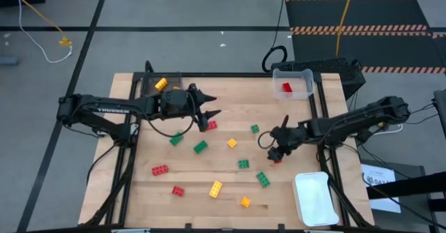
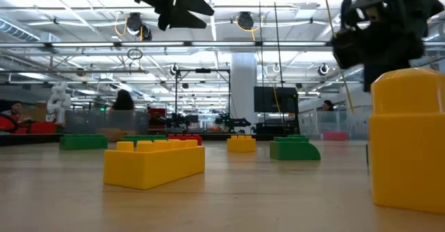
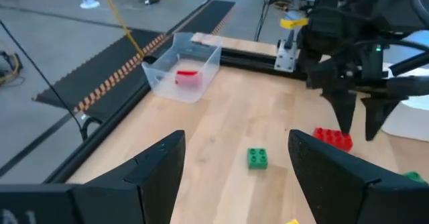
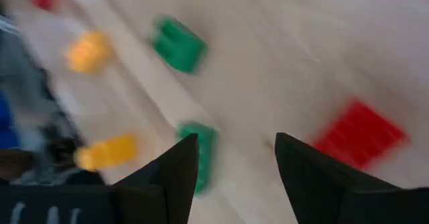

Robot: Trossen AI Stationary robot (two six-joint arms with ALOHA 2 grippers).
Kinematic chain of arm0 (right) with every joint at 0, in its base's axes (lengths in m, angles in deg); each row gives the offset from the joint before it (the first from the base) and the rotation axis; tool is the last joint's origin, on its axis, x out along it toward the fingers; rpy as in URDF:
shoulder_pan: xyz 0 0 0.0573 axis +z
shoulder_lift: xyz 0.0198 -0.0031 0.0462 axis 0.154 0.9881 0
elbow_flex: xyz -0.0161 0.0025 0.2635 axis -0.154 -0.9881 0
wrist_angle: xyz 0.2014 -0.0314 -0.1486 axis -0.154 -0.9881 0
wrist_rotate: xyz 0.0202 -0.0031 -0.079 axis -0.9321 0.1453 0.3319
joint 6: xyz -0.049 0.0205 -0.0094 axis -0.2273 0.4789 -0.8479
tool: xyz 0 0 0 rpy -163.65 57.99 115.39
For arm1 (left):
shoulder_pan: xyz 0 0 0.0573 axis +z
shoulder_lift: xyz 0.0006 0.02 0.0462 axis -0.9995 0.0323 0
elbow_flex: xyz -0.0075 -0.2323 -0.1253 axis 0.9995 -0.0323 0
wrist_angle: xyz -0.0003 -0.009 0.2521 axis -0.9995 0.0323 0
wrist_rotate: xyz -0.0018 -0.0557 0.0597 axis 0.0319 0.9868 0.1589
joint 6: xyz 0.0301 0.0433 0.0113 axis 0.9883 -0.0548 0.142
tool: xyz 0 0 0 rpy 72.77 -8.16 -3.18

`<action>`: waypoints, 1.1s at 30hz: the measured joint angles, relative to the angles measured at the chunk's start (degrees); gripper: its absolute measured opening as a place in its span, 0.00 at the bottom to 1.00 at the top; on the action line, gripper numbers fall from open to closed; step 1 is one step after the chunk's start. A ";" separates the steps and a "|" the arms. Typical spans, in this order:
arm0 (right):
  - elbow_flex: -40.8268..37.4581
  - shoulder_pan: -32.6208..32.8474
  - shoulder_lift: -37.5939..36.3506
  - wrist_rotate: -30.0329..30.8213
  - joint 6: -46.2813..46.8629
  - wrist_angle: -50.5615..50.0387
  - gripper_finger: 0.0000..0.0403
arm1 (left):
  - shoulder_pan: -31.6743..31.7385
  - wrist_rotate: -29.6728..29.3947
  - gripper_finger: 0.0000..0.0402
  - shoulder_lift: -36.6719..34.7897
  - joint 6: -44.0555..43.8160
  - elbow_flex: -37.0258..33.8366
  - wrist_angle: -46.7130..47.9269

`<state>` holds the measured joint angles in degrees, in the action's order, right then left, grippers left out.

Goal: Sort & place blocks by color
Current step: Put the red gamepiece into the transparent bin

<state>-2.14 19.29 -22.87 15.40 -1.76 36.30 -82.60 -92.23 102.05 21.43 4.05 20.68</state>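
Red, green and yellow blocks lie scattered flat on the wooden table (image 1: pixel 230 114). My left gripper (image 1: pixel 216 105) hovers open over the table's far left part, above a red block (image 1: pixel 211 125); its wrist view shows its fingers wide apart (image 3: pixel 234 163). My right gripper (image 1: pixel 277 149) is open, pointing down right of centre, just above another red block (image 1: pixel 277 159), which lies beyond its fingers (image 4: pixel 358 133). The left wrist view shows this gripper (image 3: pixel 360 127) beside that block (image 3: pixel 333 138). A clear bin (image 1: pixel 293 81) at the far edge holds one red block (image 1: pixel 286 87).
A white tray (image 1: pixel 313 198) sits at the near right corner. Green blocks (image 1: pixel 201 146) (image 1: pixel 263 179), yellow blocks (image 1: pixel 216 188) (image 1: pixel 245 202) and red blocks (image 1: pixel 159 169) dot the middle and near part. Yellow blocks sit in a dark see-through bin at the far left.
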 joint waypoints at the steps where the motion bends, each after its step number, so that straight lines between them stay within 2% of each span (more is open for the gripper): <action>1: 0.00 0.46 0.00 0.09 0.27 -1.24 0.46 | -0.08 -0.02 0.66 -0.06 -0.20 0.00 0.11; 8: 0.04 1.57 -1.21 1.81 1.01 -4.36 0.45 | -0.82 0.07 0.66 -0.43 -0.19 0.00 -0.27; 15: 0.02 1.59 -1.22 4.42 2.49 -16.51 0.48 | -0.79 0.04 0.66 -0.30 -0.22 0.00 -0.37; 20: 0.02 1.57 -0.80 7.59 2.21 -13.24 0.52 | -0.77 0.04 0.66 -0.30 -0.24 0.00 -0.25; 33: 0.02 1.53 4.75 7.61 2.69 -9.49 0.64 | -0.75 0.04 0.66 -0.27 0.02 0.00 0.53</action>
<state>-2.12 20.82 -18.12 23.01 0.93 26.81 -83.35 -92.19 101.78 21.45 4.05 21.21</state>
